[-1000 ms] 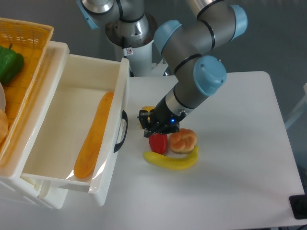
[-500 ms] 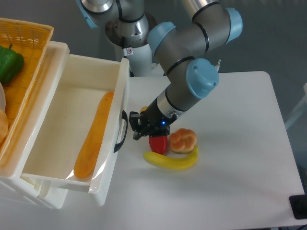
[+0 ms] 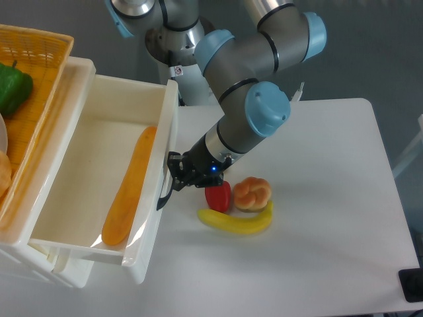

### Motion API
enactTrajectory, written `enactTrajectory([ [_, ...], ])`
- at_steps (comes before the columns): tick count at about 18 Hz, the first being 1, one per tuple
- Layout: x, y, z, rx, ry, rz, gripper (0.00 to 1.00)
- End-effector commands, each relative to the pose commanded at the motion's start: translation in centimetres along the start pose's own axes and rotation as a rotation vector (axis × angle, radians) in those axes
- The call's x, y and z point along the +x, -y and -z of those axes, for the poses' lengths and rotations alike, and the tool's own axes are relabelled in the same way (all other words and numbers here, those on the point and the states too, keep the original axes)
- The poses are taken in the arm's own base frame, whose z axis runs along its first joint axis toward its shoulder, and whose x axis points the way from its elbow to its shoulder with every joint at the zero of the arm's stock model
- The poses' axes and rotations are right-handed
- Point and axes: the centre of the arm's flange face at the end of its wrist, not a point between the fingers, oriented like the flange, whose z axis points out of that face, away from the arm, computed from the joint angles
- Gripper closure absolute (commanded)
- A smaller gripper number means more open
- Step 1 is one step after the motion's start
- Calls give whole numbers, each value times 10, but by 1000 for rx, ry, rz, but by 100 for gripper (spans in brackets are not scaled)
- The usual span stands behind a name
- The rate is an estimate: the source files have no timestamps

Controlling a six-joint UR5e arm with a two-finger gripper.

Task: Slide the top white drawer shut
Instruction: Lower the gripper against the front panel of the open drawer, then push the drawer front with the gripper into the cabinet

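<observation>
I count one open drawer (image 3: 86,142), one baguette (image 3: 129,188), one basket (image 3: 39,49), two peppers (image 3: 218,196), one banana (image 3: 236,221), one bun (image 3: 252,193).

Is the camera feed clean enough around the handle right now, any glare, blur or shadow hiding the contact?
Fixed camera view: even, soft light, no motion blur. The top white drawer shows mild glare on its glossy front lip. The gripper is dark against the black handle, so contact there is hard to read; whether its jaws are open cannot be told.
</observation>
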Motion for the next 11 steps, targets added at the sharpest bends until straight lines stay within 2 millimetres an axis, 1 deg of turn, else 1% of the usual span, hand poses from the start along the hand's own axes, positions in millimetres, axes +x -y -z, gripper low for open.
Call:
enactTrajectory([
  [3,7,-2,6,12,-7,-3,100],
  [8,14,1,2,7,-12,-13,100],
  [11,22,3,-2,2,-16,-23,100],
])
